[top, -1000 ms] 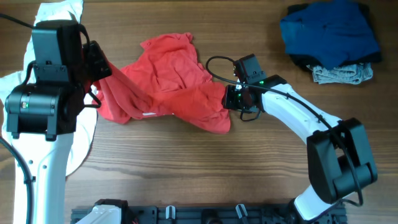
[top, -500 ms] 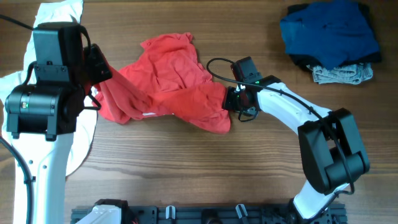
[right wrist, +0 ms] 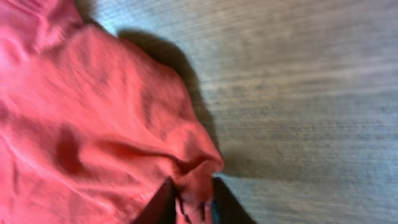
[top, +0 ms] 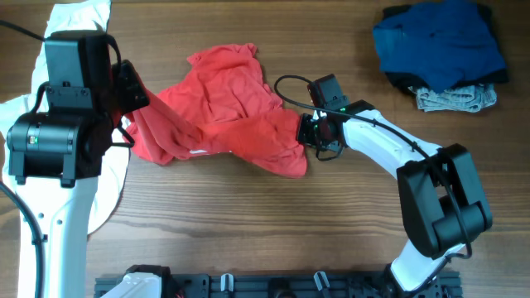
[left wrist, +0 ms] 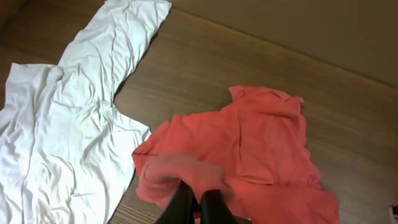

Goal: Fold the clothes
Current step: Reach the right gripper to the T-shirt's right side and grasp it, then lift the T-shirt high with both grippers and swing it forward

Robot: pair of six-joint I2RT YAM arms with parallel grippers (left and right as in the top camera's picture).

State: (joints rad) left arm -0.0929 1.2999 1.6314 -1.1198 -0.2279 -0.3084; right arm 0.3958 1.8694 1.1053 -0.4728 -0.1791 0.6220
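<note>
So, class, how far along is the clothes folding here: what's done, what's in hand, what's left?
Done: the blue piece and grey piece look folded and stacked. In hand: the red T-shirt lies crumpled, with the left gripper shut on one end and the right gripper pinching the opposite edge. Left: folding it, plus the white shirt, spread out unfolded.

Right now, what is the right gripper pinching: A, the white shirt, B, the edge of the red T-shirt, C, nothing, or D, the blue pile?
B: in the right wrist view the right gripper is closed on a bunched edge of the red T-shirt.
</note>
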